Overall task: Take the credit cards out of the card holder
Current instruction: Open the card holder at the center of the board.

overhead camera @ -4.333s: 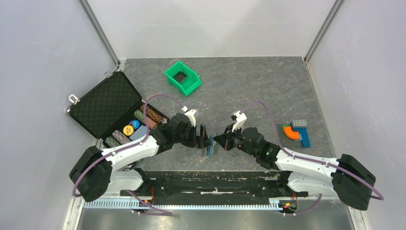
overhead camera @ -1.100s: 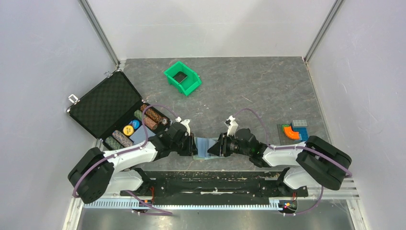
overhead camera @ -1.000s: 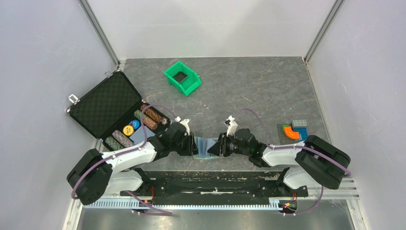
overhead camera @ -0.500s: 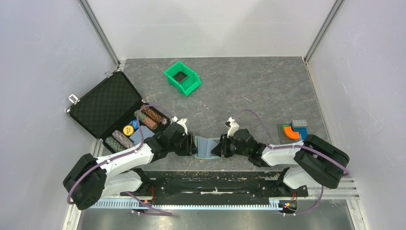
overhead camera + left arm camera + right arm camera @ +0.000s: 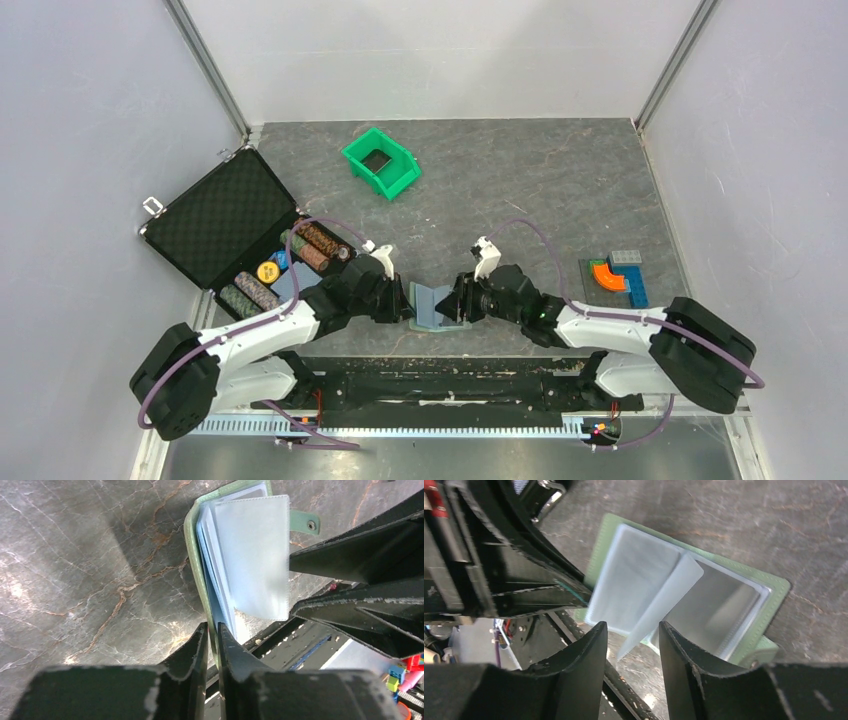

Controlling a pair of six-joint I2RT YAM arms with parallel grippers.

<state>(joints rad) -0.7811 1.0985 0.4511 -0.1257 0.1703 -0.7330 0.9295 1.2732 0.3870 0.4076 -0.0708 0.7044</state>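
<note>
The card holder (image 5: 432, 305), pale green with light blue clear sleeves, lies spread near the table's front edge between both arms. In the left wrist view my left gripper (image 5: 212, 626) is shut on the thin green cover edge of the card holder (image 5: 250, 550). My right gripper (image 5: 633, 630) stands open. One sleeve leaf (image 5: 666, 602) of the holder (image 5: 644, 575) sticks up between its fingers without touching them. From above, the left gripper (image 5: 408, 303) and right gripper (image 5: 455, 305) face each other across the holder. A dark grey card shows in one of the sleeves.
An open black foam-lined case (image 5: 225, 215) with rows of poker chips (image 5: 300, 250) stands at the left. A green bin (image 5: 381, 162) sits at the back. Coloured blocks (image 5: 617, 275) lie at the right. The black front rail (image 5: 430, 385) runs just below the holder.
The left gripper has closed on the holder's cover edge. The right gripper has opened and come down, and a sleeve leaf now stands up from the spread holder.
</note>
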